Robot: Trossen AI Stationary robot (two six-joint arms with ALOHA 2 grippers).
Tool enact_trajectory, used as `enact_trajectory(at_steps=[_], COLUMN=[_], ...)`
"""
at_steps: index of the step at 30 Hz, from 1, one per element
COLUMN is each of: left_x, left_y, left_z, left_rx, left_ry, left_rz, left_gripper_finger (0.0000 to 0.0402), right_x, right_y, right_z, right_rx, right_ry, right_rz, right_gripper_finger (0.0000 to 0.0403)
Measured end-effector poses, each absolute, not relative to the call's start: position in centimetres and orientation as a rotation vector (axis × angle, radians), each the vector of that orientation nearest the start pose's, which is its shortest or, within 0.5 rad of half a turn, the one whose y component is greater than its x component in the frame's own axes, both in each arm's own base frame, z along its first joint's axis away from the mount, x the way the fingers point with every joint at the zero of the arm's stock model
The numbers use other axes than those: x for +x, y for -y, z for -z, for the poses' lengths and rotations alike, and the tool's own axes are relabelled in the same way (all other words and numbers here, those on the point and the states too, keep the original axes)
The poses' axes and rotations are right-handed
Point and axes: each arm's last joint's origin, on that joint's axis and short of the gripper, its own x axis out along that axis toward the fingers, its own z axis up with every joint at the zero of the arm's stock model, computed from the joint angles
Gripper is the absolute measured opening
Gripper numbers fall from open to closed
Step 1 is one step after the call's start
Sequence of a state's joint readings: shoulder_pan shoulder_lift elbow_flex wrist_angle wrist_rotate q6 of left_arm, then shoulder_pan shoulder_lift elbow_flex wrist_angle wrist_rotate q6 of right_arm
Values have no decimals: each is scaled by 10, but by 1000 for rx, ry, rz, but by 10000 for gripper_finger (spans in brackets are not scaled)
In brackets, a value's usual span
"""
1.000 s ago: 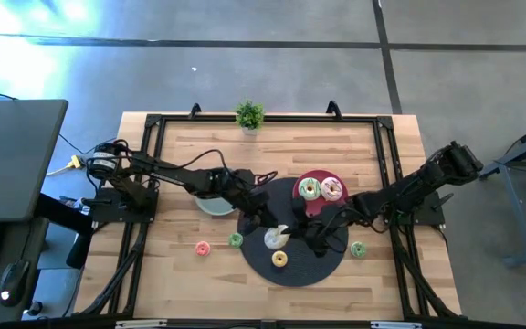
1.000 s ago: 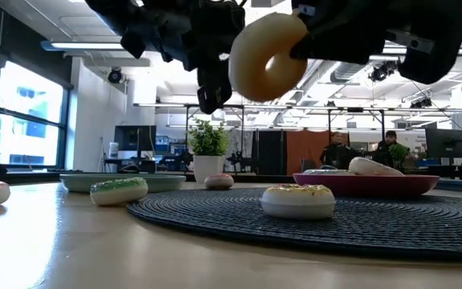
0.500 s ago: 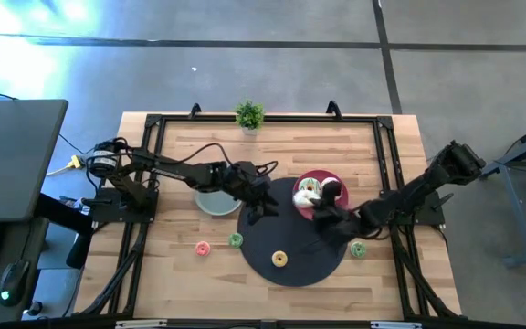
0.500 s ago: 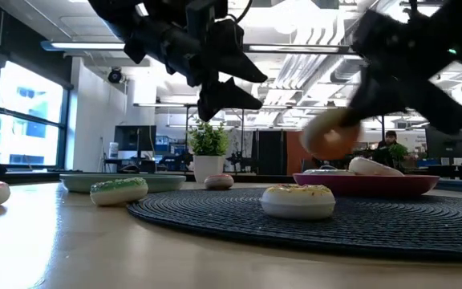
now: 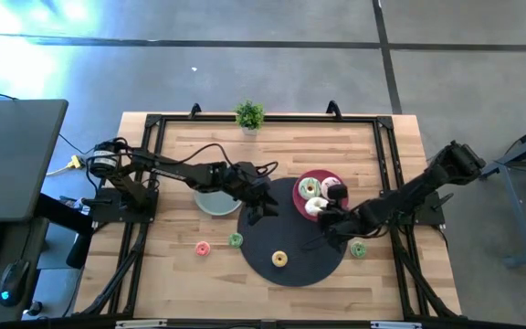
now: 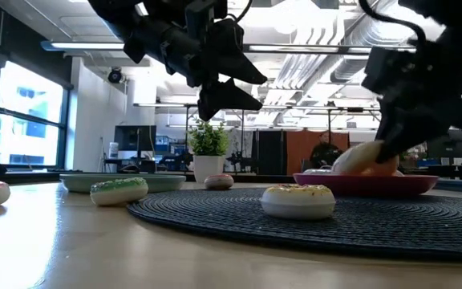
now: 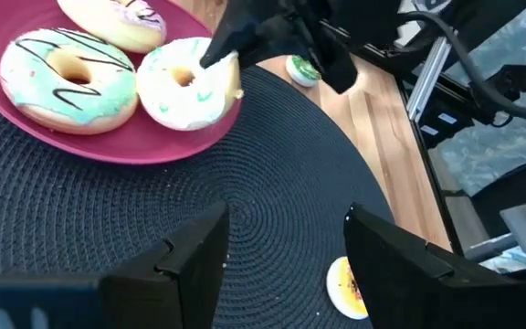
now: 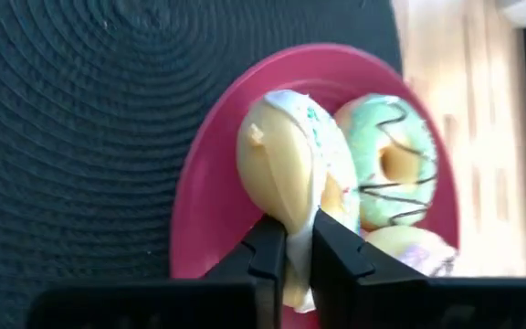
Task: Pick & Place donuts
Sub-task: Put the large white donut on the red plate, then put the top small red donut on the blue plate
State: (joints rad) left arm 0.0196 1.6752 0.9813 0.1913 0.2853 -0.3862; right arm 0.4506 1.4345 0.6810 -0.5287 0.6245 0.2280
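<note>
My right gripper (image 8: 290, 245) is shut on a white-frosted sprinkled donut (image 8: 290, 174) at the near rim of the red plate (image 5: 320, 174). The plate also holds a mint-green donut (image 8: 393, 174) and a pink one (image 7: 117, 20). My left gripper (image 7: 286, 247) hangs open above the black mat (image 5: 290, 247), left of the plate, touching nothing. A small yellow donut (image 5: 279, 260) lies on the mat. Small green (image 5: 236, 240), pink (image 5: 202, 248) and green (image 5: 358, 249) donuts lie on the wood. My right gripper pinches the white donut by its ring (image 8: 292, 219), one finger on the frosted face and one on the plain underside. The fingers (image 7: 225, 47) come from the table's right, slanting down. The donut is tilted, and its lower side (image 7: 167, 114) is down on the red plate.
A grey-green plate (image 5: 210, 206) lies partly under my left arm. A small potted plant (image 5: 249, 116) stands at the far edge. Black frame rails (image 5: 386, 155) run along the table's sides. Bare wood lies at the near left and far middle.
My right gripper has carried the white donut from above the mat's middle toward the far right, down onto the red plate. My left gripper has drawn back from the donut a little toward the far edge and has stayed there since.
</note>
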Motion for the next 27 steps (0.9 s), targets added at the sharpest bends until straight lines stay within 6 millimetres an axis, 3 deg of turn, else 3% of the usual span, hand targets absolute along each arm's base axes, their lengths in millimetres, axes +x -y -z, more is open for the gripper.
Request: enact_trajectory(at_steps=[6, 16, 21, 27], left_x=[358, 358, 351, 320], left_y=[2, 3, 5, 6], left_z=[-210, -210, -223, -254], left_rx=[-459, -470, -475, -372], left_ry=[-548, -555, -540, -583], left_rz=[189, 230, 301, 342], left_gripper_finger=[209, 209, 209, 209], right_x=[212, 216, 226, 247], right_y=[-82, -90, -98, -111], right_z=[-148, -160, -185, -228], right_rx=[-456, -373, -402, -381], right_ry=[-1066, -1121, -1111, -955], right_rz=[276, 154, 103, 106], right_gripper_finger=[95, 164, 169, 170])
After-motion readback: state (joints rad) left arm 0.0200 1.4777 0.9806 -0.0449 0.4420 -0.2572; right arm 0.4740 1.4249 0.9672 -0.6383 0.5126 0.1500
